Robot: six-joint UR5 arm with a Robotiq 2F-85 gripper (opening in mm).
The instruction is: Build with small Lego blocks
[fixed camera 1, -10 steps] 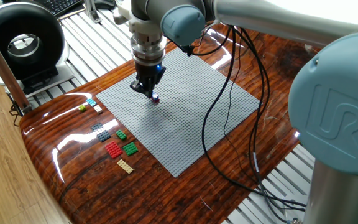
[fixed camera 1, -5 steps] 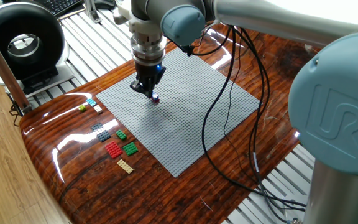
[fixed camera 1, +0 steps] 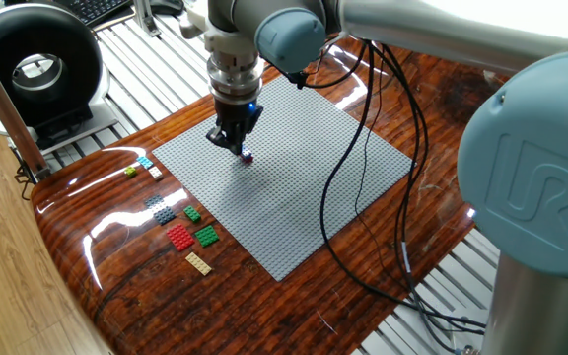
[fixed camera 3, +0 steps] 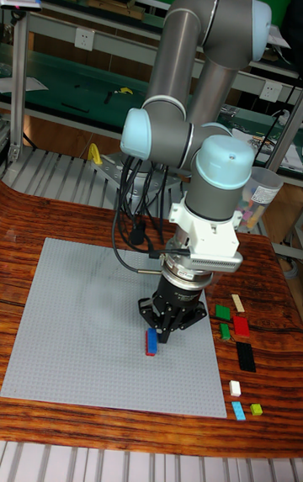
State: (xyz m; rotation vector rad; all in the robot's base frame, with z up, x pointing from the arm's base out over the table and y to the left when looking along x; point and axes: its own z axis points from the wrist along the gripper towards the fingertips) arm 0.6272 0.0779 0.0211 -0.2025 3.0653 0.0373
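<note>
**Gripper down on the baseplate, spare blocks waiting off one edge**

We take the grey baseplate [fixed camera 1: 294,187] as our landmark. The gripper [fixed camera 1: 236,148] points straight down over it, nearer the centre than the edge where the spare blocks lie, its fingertips low against the studs. In the tall fixed view we see a small blue and red stack [fixed camera 3: 151,341] standing on the plate just beside the fingertips [fixed camera 3: 165,332]; in the fixed view the same piece shows only as a tiny coloured spot under the tool. We cannot tell how far apart the fingers stand, nor whether they touch the stack.

The other small Lego blocks sit on the wooden table [fixed camera 1: 383,79], just off one edge of the baseplate, in a loose row. Along that edge we see a tan plate [fixed camera 1: 198,262], a red plate [fixed camera 1: 179,237], a large green plate [fixed camera 1: 206,235], a small green brick [fixed camera 1: 192,213], dark grey pieces [fixed camera 1: 161,209], a white brick [fixed camera 1: 155,173], a cyan brick [fixed camera 1: 145,162] and a yellow-green brick [fixed camera 1: 131,172]. None touches the baseplate.

Black cables [fixed camera 1: 348,148] hang from the arm.
</note>
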